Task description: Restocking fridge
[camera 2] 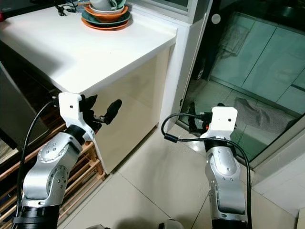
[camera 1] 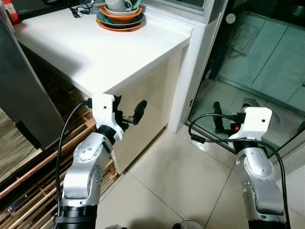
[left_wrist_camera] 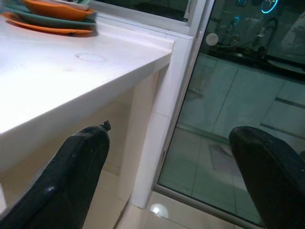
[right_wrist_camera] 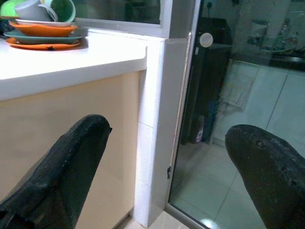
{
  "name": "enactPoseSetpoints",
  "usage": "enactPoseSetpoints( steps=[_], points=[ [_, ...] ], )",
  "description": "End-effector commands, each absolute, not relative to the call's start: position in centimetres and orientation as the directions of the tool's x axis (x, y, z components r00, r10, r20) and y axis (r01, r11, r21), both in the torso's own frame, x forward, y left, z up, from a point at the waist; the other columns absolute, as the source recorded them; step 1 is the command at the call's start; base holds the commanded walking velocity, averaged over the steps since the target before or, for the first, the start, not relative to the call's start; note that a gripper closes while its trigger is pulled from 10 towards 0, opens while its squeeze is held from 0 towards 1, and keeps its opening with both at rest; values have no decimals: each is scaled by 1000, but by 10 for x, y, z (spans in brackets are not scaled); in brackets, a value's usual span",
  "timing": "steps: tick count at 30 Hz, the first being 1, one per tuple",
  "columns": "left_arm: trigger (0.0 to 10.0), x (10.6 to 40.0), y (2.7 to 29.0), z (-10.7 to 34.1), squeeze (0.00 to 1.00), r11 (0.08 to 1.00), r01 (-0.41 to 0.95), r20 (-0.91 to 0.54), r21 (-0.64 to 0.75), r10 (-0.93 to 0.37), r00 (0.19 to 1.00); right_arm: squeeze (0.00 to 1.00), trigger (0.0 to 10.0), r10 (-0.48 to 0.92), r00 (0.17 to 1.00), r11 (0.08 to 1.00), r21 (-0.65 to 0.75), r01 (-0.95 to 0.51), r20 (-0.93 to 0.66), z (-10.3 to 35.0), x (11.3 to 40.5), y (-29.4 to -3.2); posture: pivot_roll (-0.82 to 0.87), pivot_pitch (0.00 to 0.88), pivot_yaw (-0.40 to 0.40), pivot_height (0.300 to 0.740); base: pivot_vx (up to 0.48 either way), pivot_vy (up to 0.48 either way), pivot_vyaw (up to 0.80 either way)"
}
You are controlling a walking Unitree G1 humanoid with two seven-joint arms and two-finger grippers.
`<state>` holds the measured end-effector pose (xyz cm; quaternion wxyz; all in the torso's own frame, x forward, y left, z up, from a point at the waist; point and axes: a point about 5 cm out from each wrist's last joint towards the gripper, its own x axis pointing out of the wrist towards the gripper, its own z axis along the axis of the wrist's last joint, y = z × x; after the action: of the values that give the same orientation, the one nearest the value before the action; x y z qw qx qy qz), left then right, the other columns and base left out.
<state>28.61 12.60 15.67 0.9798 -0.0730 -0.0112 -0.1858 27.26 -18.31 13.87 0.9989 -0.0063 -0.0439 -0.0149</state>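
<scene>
Fridge: none identifiable from here, nor any stock; judged step is approach, so turn and locate it before reaching.
Left gripper (camera 1: pixel 127 110): fingers spread wide, empty, beside the counter's corner.
Right gripper (right_wrist_camera: pixel 167 157): wide open, empty, above tiled floor.
White counter (camera 1: pixel 109 52): smooth, square-edged.
Stacked dishes (camera 1: pixel 119 15): glossy orange and green, round.
Glass door (camera 1: pixel 267 52): reflective.

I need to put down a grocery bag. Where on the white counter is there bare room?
The white counter is bare from its near corner up to the stacked dishes at the far edge; cables crowd beside them.
</scene>
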Motion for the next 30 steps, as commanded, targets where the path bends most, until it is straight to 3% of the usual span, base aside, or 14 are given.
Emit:
enactPoseSetpoints(
  steps=[1,11,22,30],
  points=[
    [10000,287,125,159,0,916,376,52,-136,-373,926,0,10000,-34,998,999,11,33,55,135,276,-187,-82,0,6,711,0,0,800],
    [10000,285,125,163,0,914,403,76,-56,-398,914,0,10000,-14,999,999,43,12,30,129,286,-184,-59,0,1,711,0,0,772],
    [10000,289,136,152,0,938,310,28,-153,-309,951,0,10000,30,1000,998,61,-31,9,123,296,-180,-33,0,-15,711,-364,317,754],
    [10000,291,136,149,0,947,296,15,-125,-297,955,0,10000,60,998,997,47,-60,-5,120,297,-177,-44,0,-7,711,-317,279,744]
  ],
)
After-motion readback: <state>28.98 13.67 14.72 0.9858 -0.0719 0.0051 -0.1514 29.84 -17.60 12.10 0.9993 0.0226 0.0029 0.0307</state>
